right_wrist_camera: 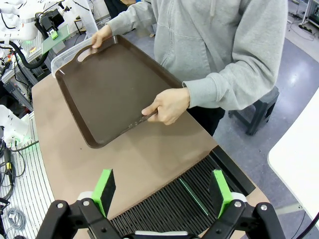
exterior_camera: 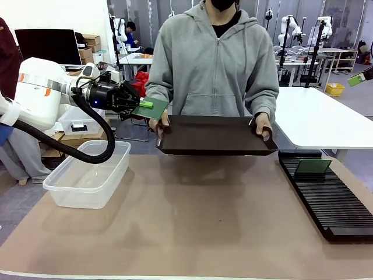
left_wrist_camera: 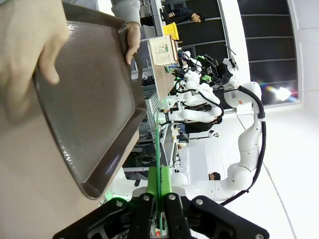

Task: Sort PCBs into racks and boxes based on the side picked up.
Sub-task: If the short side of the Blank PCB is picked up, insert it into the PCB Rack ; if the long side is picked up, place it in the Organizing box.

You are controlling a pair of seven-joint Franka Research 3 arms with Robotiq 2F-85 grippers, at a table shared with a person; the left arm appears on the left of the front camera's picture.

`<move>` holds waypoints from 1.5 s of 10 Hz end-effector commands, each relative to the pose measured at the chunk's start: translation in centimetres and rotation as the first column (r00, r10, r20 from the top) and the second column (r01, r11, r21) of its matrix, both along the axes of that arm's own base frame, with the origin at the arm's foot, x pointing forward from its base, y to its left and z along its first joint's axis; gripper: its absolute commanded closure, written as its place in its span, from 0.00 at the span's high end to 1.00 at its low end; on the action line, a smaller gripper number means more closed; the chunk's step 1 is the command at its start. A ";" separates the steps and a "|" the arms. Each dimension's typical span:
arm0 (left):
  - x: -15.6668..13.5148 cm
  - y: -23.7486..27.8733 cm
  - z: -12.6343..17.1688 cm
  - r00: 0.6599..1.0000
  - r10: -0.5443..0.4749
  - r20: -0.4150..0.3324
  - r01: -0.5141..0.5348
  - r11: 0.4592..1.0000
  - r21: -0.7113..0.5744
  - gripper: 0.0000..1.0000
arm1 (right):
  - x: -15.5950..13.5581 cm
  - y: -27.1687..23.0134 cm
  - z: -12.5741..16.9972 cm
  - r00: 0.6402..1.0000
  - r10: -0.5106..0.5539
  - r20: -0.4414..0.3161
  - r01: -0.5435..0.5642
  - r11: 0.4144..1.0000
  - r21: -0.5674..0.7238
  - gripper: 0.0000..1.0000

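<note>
Left wrist view: left gripper (left_wrist_camera: 158,199) clamped on a green PCB (left_wrist_camera: 158,149), seen edge-on as a thin line running out from between the pads. Just past the board tip, to one side, the brown tray (left_wrist_camera: 84,99) held by the person's hand (left_wrist_camera: 132,41).

Right wrist view: right gripper (right_wrist_camera: 162,188) spread wide, nothing between the pads. Directly below it the black rack (right_wrist_camera: 174,204), with a second PCB (right_wrist_camera: 192,194) standing in a slot. Farther out, the tray, gripped at both ends by the person.

Front view: left gripper (exterior_camera: 129,105) carries its PCB (exterior_camera: 150,107) up in the air, beside the tray's near corner and above and behind the clear box (exterior_camera: 87,175). Rack (exterior_camera: 329,198) well apart, on the far right, the slotted board (exterior_camera: 313,166) upright at its back end.

Judgement: step in hand is the carry to the box. Swing clear of the tray corner first, bring the board over the box's middle, lower inside the rim, then release; dropping from height risks a bounce off the rim.
</note>
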State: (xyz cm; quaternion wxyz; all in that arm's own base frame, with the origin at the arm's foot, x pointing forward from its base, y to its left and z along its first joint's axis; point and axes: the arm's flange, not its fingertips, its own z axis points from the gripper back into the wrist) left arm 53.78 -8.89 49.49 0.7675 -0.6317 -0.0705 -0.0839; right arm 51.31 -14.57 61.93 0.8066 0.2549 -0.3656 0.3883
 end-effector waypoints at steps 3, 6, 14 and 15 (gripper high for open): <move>0.1 0.0 0.0 1.000 0.003 -0.001 -0.003 1.000 -0.006 0.00 | 0.0 0.2 0.0 1.000 0.004 0.000 -0.004 1.000 0.014 1.00; 0.1 0.0 0.0 1.000 0.003 -0.001 -0.003 1.000 -0.006 0.00 | 0.0 0.2 0.0 1.000 0.004 0.000 -0.004 1.000 0.014 1.00; -0.2 0.4 0.6 0.999 -0.037 0.000 0.037 0.998 0.051 0.03 | 0.0 0.2 0.0 1.000 0.004 0.000 -0.004 1.000 0.014 1.00; -0.7 1.0 1.6 0.997 -0.074 0.034 0.069 0.990 0.126 0.03 | 0.0 0.2 0.0 1.000 0.004 0.000 -0.004 1.000 0.014 1.00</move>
